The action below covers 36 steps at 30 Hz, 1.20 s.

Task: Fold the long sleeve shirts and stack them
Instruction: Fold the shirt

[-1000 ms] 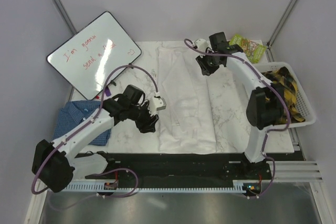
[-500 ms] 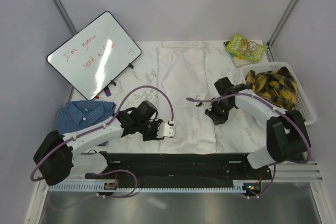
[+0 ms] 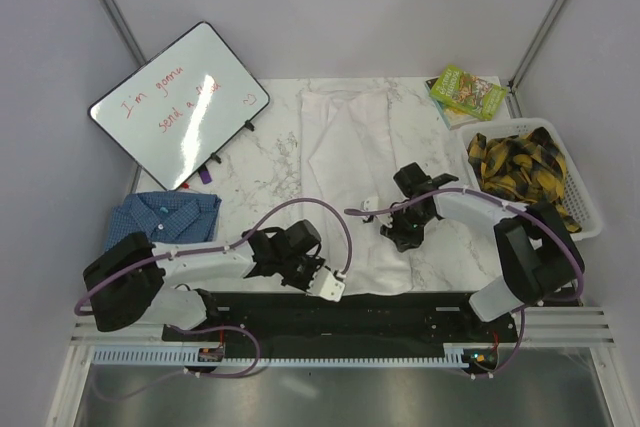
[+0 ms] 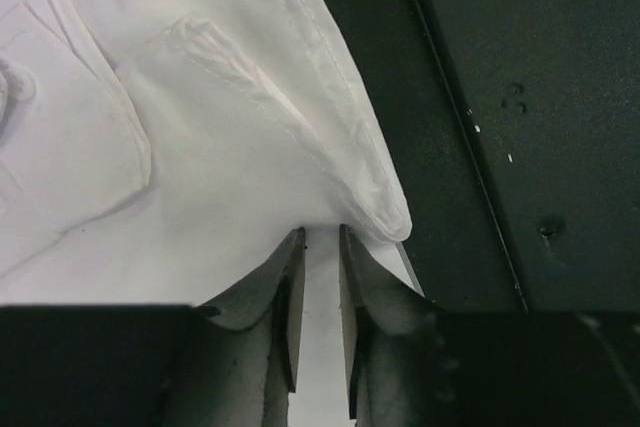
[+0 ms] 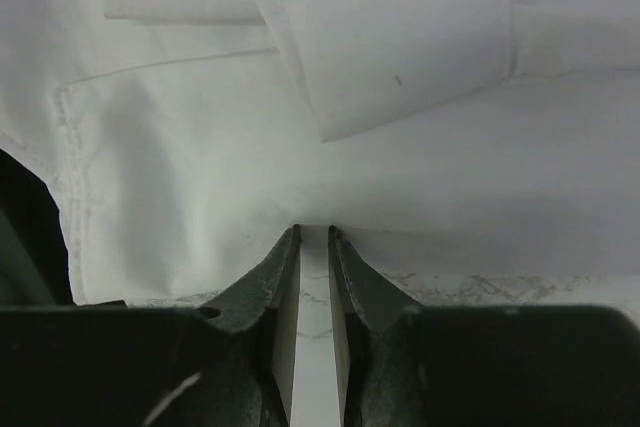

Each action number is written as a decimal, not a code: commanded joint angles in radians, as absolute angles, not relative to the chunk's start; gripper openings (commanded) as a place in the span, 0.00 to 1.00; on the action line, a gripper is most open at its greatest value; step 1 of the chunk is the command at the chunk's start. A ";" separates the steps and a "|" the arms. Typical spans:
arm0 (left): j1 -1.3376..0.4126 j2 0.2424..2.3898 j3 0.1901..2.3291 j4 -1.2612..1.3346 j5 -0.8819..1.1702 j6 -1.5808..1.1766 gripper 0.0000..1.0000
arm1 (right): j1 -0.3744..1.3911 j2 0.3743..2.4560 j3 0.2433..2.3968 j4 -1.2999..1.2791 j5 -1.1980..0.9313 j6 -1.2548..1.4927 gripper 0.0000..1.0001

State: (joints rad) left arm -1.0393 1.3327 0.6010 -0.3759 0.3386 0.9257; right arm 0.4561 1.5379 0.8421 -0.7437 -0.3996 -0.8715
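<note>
**Two claws are reaching for the bottom of the white shirt**

The left claw is showing its two fingers almost together, with only a thin gap between them. The tips are touching the bottom corner of the white shirt, where the cloth is lying partly over the black bar at the near edge. I cannot tell if any cloth is caught between the fingers. The right claw is looking much the same. Its fingers are almost together and its tips are pressing at the shirt's edge, with marble showing under the gap. I cannot tell if it is holding cloth either.

The white shirt is lying in the middle of the table, folded into a long strip. Its collar end is far away and its bottom end is near the arms. The left claw is sitting at the near left corner, and the right claw at the right edge, a little farther up. The blue shirt is resting folded at the near left of the table, well apart.

I think the claws are taking hold of the bottom end, to fold it up toward the collar. The next move is asking for two firm pinches and an even lift — both claws going together, so the strip is not twisting. After that, the two shirts are waiting to be stacked.
</note>
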 commanded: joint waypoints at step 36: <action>-1.126 1.089 0.293 0.023 0.316 1.028 0.63 | 0.520 0.693 0.351 -0.896 -0.534 -1.750 0.61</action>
State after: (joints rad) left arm -1.1103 1.0626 0.3035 -0.0898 0.3172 1.0157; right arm 0.4938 0.6868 0.3710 -0.9390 -0.4530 -1.7321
